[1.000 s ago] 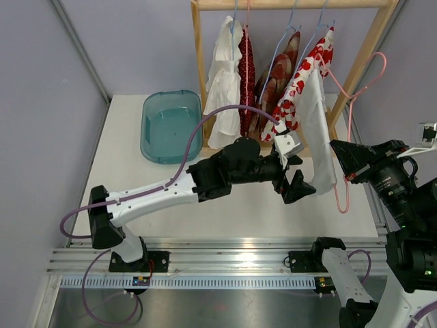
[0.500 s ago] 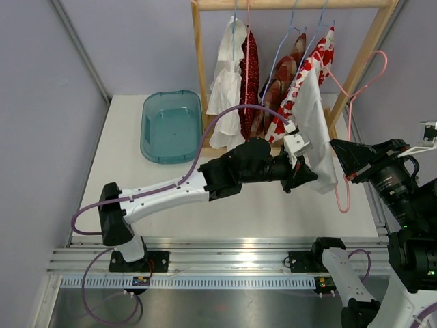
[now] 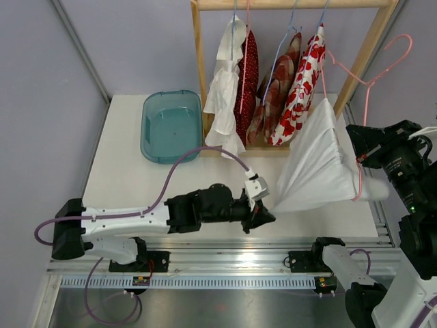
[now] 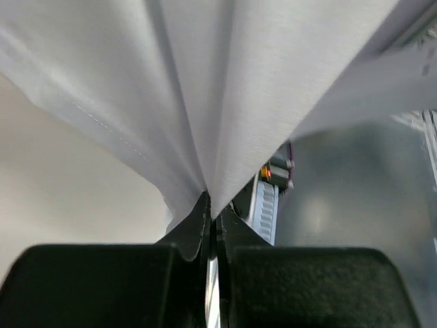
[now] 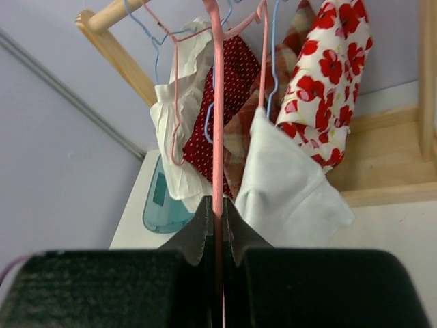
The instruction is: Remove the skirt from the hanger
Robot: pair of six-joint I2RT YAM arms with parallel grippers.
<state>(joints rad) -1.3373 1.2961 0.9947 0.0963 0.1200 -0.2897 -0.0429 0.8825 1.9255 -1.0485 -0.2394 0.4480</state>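
Two grippers, both clamped. My left gripper (image 3: 263, 213) has its fingers pressed together on a gathered corner of the white skirt (image 3: 317, 164); in my left wrist view the cloth fans out straight from the fingertips (image 4: 208, 205). My right gripper (image 3: 360, 159) is closed on the thin rod of the pink hanger (image 3: 369, 82), which runs up between its fingers in the right wrist view (image 5: 217, 205).

The skirt is stretched taut in front of the wooden rack (image 3: 198, 68), off toward its right post. Its narrow end is at my left gripper and its wide end is at the hanger. I cannot tell whether it is still fastened there. The hanger's hook stands to the right of the rack's right post, off the rail.

Four other garments hang on the rack. A teal basin (image 3: 171, 126) sits just left of its left post.
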